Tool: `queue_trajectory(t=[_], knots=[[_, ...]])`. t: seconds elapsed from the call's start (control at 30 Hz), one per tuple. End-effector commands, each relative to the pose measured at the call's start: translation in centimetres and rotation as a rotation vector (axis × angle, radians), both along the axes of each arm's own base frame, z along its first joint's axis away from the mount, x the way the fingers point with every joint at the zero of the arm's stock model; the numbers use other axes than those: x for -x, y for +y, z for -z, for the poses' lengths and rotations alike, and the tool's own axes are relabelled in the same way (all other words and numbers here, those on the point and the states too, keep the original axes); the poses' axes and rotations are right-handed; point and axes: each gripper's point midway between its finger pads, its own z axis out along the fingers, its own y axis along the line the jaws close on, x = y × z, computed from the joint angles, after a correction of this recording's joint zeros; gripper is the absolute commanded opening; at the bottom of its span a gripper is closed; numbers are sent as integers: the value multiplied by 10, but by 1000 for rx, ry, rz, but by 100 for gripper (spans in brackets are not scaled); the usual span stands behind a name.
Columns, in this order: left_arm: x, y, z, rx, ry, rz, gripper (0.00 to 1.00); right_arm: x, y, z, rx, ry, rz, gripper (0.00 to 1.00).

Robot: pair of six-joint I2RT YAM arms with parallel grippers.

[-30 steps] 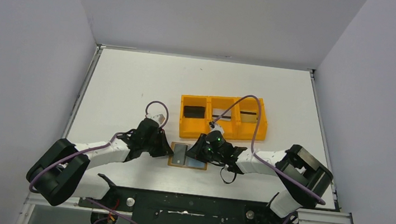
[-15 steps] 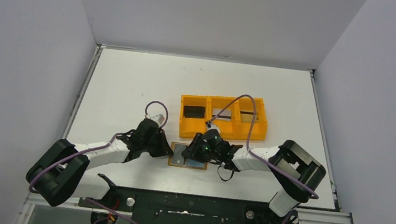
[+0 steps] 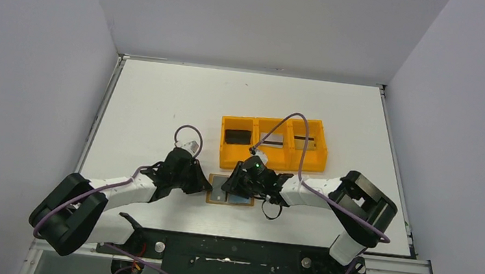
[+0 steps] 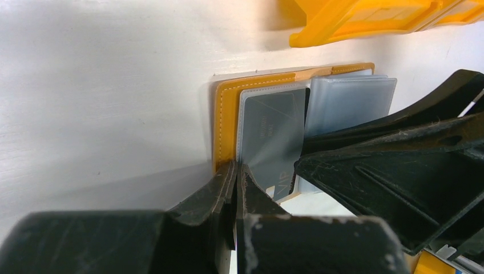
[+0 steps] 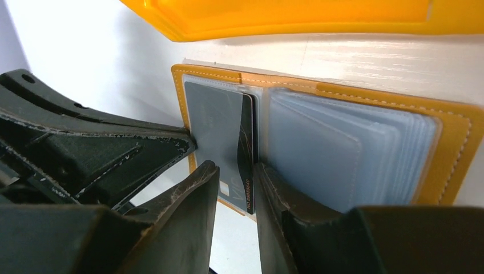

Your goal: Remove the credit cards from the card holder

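The tan-orange card holder (image 3: pixel 217 193) lies open on the table near the front edge. My left gripper (image 3: pixel 205 184) is at its left edge; in the left wrist view it (image 4: pixel 236 166) is shut on the holder's near left edge (image 4: pixel 225 114), beside a grey card (image 4: pixel 271 131) in a sleeve. My right gripper (image 3: pixel 228 189) is over the holder's middle. In the right wrist view it (image 5: pixel 236 168) is open, straddling the dark edge of the grey card (image 5: pixel 246 142), which lies in its sleeve by the holder's fold (image 5: pixel 451 148) and touches the right finger. Clear sleeves (image 5: pixel 342 148) fan to the right.
A bright orange three-compartment tray (image 3: pixel 272 155) stands just behind the holder, with a dark card (image 3: pixel 238 136) in its left compartment and flat cards in the other two. Its edge shows in both wrist views (image 4: pixel 365 23) (image 5: pixel 285 17). Both grippers are close together.
My right gripper has moved slightly left near the open holder's fold. My left gripper has stayed at the holder's left edge.
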Motion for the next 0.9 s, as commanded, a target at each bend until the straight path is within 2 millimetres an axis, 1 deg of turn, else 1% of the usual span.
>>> queue_trajectory(t=[0.0, 0.17, 0.23, 0.27, 0.3, 0.37, 0.43, 0.5, 0.57, 0.6, 0.7, 0.77, 0.87], knots=[[26, 18, 25, -73, 104, -9, 0, -5, -22, 0, 194, -39, 68, 32], [26, 17, 23, -65, 104, -20, 0, 3, -23, 12, 246, -8, 67, 30], [26, 18, 24, -71, 108, -22, 0, 3, -25, 13, 302, -17, 76, 29], [27, 19, 25, -73, 109, -25, 0, 3, -30, 11, 347, -31, 85, 30], [27, 19, 26, -74, 111, -26, 0, 2, -28, 8, 361, -49, 90, 31], [28, 21, 27, -78, 115, -32, 0, 2, -27, 6, 363, -50, 87, 33], [28, 22, 28, -81, 116, -39, 0, 2, -28, 8, 367, -49, 94, 34], [28, 23, 29, -85, 117, -43, 0, 3, -29, 8, 374, -49, 99, 33], [29, 23, 29, -85, 118, -42, 0, 4, -24, 1, 336, -63, 98, 36], [29, 23, 28, -84, 115, -42, 0, 6, -22, 3, 303, -54, 86, 38], [28, 19, 26, -62, 105, -31, 0, 10, -8, 9, 204, -15, 28, 35], [29, 16, 25, -45, 106, -16, 0, 9, -5, 13, 201, -3, 16, 32], [31, 13, 26, -37, 112, 1, 0, 10, -1, 14, 193, 1, -4, 31]])
